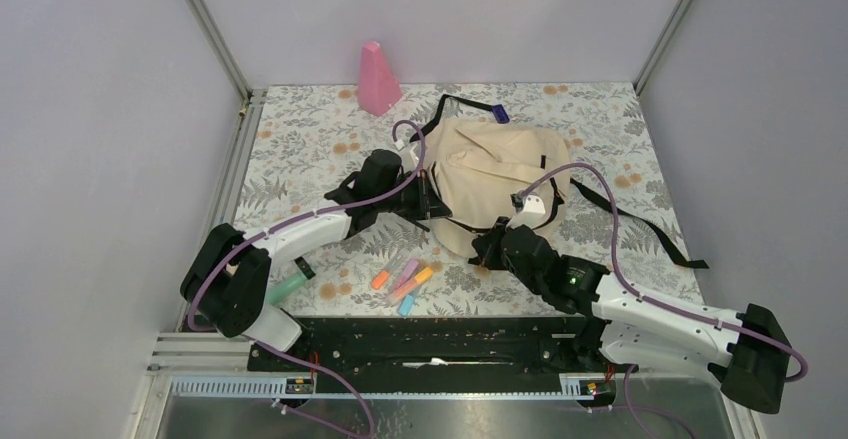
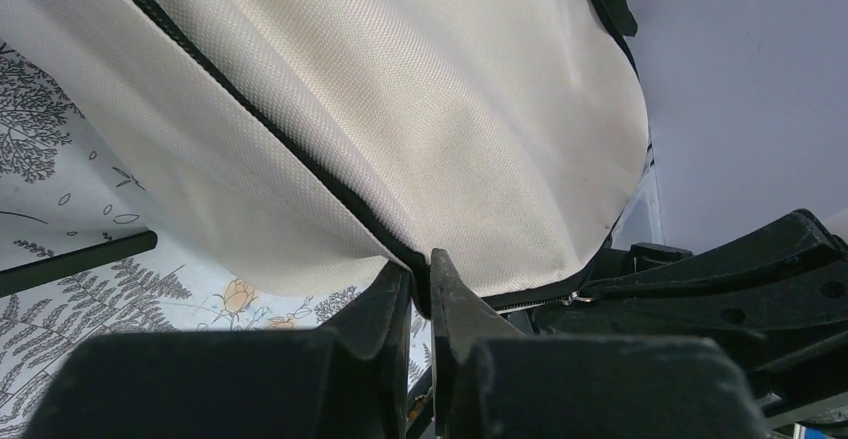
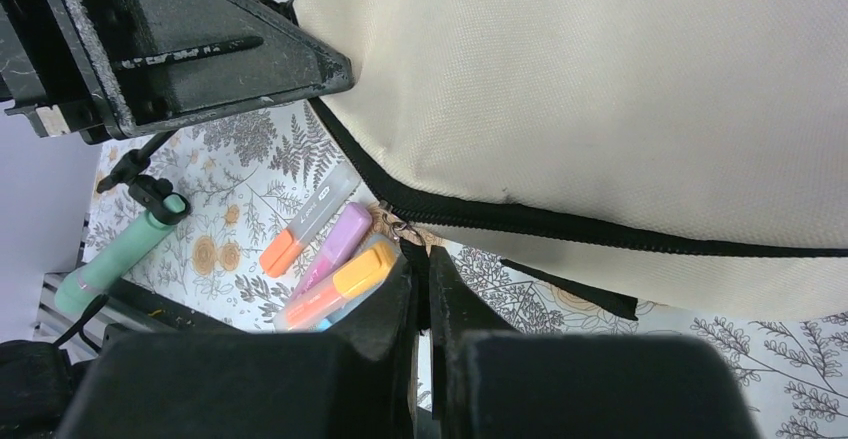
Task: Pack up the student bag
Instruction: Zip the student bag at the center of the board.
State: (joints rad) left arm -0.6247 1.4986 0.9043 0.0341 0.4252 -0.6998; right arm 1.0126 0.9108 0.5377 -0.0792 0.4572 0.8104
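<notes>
The student bag, beige with black zipper trim and straps, lies in the middle of the table. My left gripper is at its left edge. In the left wrist view the left gripper is shut on the black zipper trim of the bag, lifting the fabric off the table. My right gripper is at the bag's near edge. In the right wrist view the right gripper is shut on the black zipper pull tab, just below the bag's zipper line.
Several highlighters lie on the flowered table in front of the bag; in the right wrist view they are just left of my right fingers. A green bottle lies by the left arm. A pink cone-shaped object stands at the back. A black strap trails right.
</notes>
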